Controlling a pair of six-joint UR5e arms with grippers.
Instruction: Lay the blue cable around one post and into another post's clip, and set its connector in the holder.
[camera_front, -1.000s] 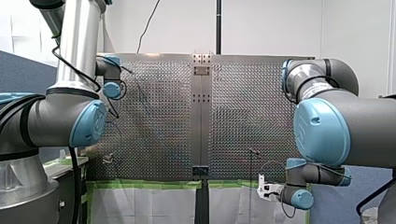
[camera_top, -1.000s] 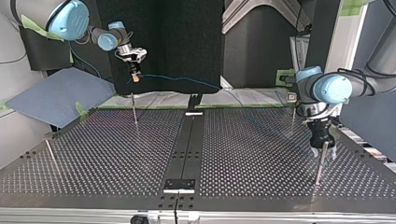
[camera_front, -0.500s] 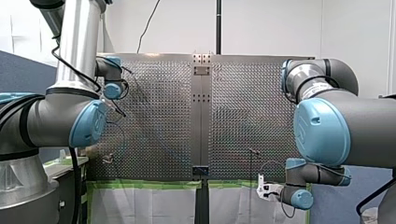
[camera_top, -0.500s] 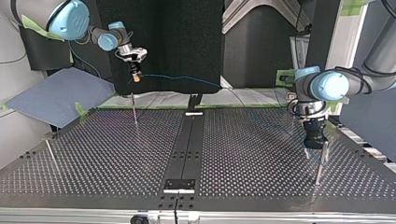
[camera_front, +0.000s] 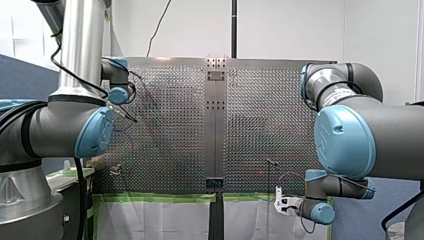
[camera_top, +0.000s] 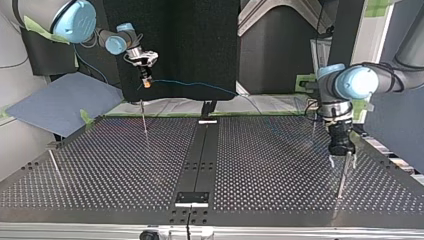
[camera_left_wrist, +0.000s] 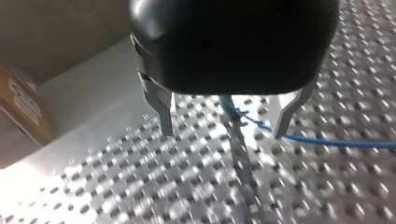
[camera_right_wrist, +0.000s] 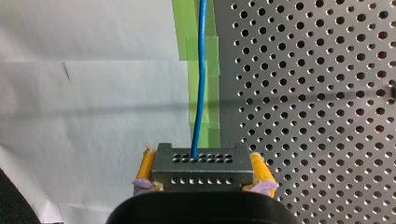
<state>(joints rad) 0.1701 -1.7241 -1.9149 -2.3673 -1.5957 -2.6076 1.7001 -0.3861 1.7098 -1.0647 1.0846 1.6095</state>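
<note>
The thin blue cable (camera_left_wrist: 327, 142) is already looping around 1 slim metal post (camera_left_wrist: 240, 154), while the clip and holder steps are, I judge, remaining. My left hand (camera_left_wrist: 224, 134) is standing released astride that post. My right hand (camera_right_wrist: 202, 156), well away from the post, is clenching the cable's grey perforated metal connector (camera_right_wrist: 201, 171).

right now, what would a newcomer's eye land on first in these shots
First, the blue cable strung through the air in the top view's upper middle, running from the connector clamped between the yellow pads of my right gripper. Next, at that view's right, my left gripper hangs open, its metal fingers either side of a thin post where the cable meets the post's tip.
</note>
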